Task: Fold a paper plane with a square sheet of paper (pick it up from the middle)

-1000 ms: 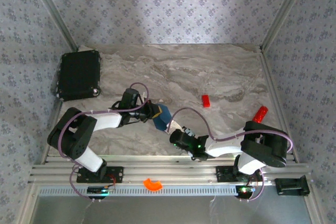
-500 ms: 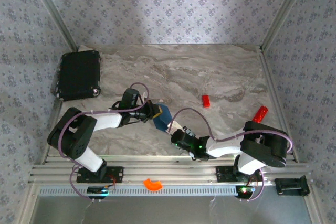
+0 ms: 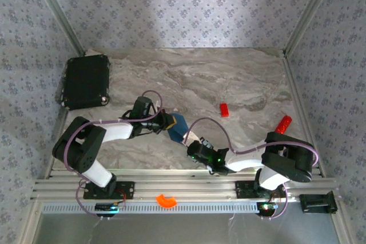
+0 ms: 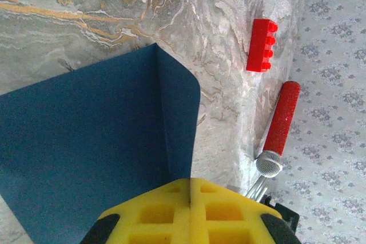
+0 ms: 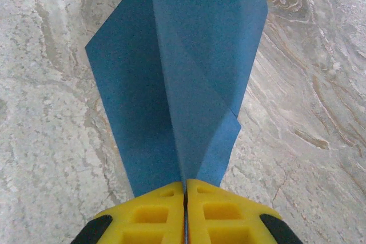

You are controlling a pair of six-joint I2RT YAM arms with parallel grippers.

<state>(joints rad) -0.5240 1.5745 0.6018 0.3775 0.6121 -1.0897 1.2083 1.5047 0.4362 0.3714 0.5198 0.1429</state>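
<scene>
Overhead, orange piece [image 3: 167, 200] far from paper [image 3: 178, 124]

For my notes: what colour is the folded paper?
Plain dark blue paper, best in right wrist view.

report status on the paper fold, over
Left gripper shut on the blue paper. Right gripper shut on it too. Paper part-folded, creased, held between both. Red block off to the side, not in the way.

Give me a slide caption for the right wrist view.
Right gripper shut on the creased dark blue paper, marble tabletop behind.
</scene>
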